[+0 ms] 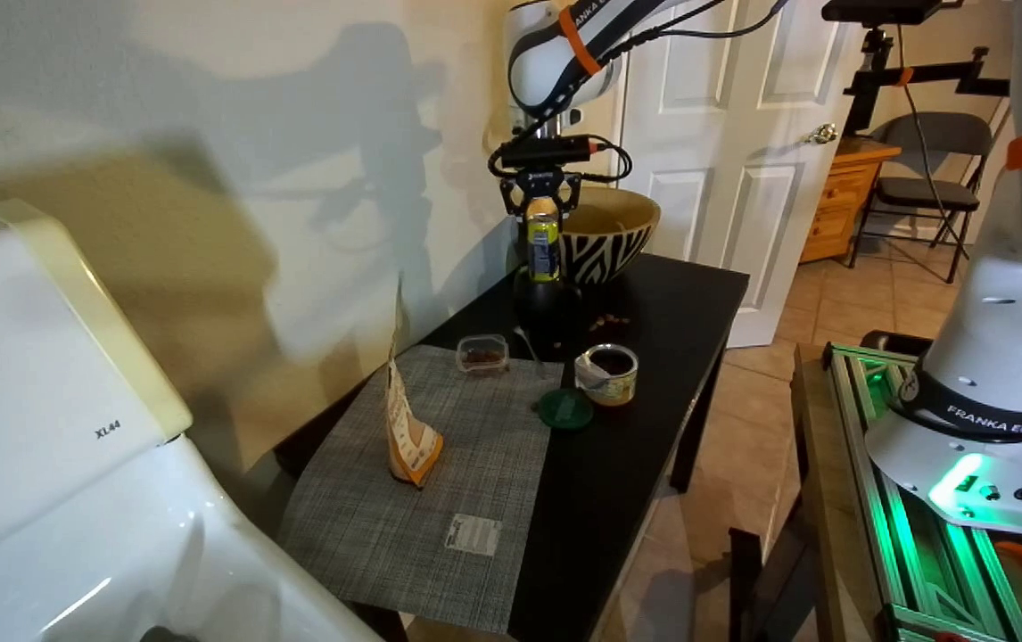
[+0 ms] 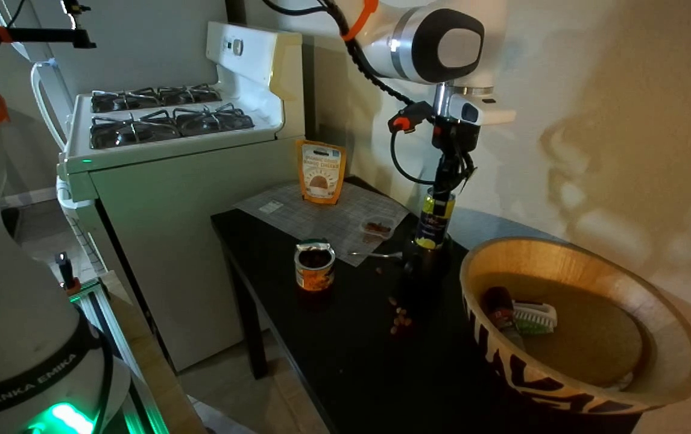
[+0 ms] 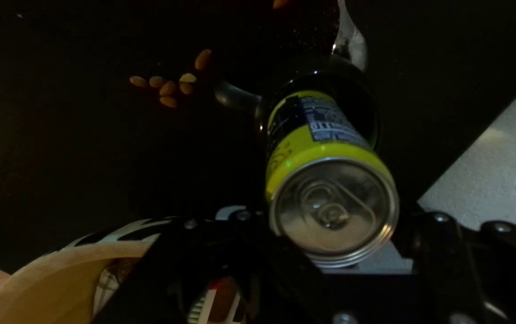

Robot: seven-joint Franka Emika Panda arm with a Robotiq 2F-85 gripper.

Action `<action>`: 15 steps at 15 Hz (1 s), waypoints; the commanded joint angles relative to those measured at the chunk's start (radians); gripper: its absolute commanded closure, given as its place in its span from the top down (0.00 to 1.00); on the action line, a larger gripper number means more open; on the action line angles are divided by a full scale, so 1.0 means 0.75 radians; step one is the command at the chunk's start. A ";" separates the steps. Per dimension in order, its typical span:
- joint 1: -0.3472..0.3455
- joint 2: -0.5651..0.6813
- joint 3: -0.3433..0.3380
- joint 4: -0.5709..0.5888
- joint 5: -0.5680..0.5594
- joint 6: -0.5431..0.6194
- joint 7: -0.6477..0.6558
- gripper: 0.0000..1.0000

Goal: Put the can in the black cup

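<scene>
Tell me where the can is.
The can is right of centre in the wrist view, held in the gripper, lower end at the mouth of the black cup.

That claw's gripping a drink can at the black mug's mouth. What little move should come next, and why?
I'd probably ease the claw down a little, without letting go: the drink can has its lower end at the mouth of the black mug, yet most of it shows above.

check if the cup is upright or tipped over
Upright: an exterior view shows the cup standing under the can, and the wrist view looks down into the cup's open mouth.
</scene>
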 commanded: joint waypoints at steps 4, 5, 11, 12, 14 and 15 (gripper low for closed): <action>0.034 0.080 -0.011 0.005 0.020 0.140 -0.012 0.39; 0.039 0.091 -0.012 0.006 0.019 0.148 -0.012 0.39; 0.055 0.093 -0.019 -0.010 0.013 0.138 -0.012 0.43; 0.056 0.082 -0.022 -0.017 0.011 0.145 -0.014 0.77; 0.050 0.062 -0.029 -0.023 0.010 0.141 -0.021 0.96; 0.042 0.041 -0.030 -0.031 0.019 0.143 -0.031 0.99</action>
